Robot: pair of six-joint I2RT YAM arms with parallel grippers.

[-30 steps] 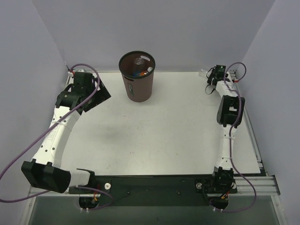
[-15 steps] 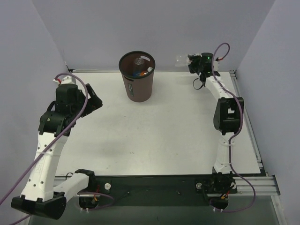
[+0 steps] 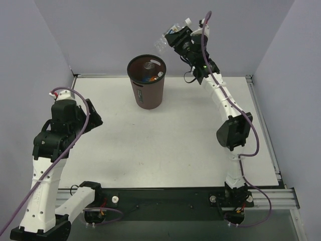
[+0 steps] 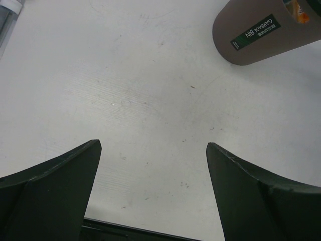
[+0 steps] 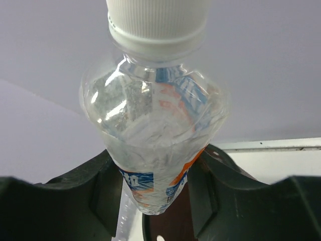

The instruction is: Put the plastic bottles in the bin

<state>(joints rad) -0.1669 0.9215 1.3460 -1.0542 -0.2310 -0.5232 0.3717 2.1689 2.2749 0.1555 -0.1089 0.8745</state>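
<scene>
The dark brown bin (image 3: 147, 90) stands at the back middle of the table; an orange-tinted bottle (image 3: 146, 78) and a clear bottle (image 3: 149, 66) lie inside it. The bin's side with its green-white mark also shows in the left wrist view (image 4: 256, 31). My right gripper (image 3: 173, 39) is raised high, above and right of the bin's rim, shut on a clear bottle with a red-white-blue label (image 3: 164, 42). In the right wrist view that bottle (image 5: 155, 130) sits between the fingers, white cap pointing up. My left gripper (image 4: 153, 186) is open and empty over bare table at the left.
Grey walls enclose the table on the left, back and right. A black rail (image 3: 165, 198) runs along the near edge by the arm bases. The right arm (image 3: 228, 108) stretches over the table's back right.
My right gripper has lifted the bottle from the back right corner up and leftward toward the bin. My left arm has drawn back toward the near left.
</scene>
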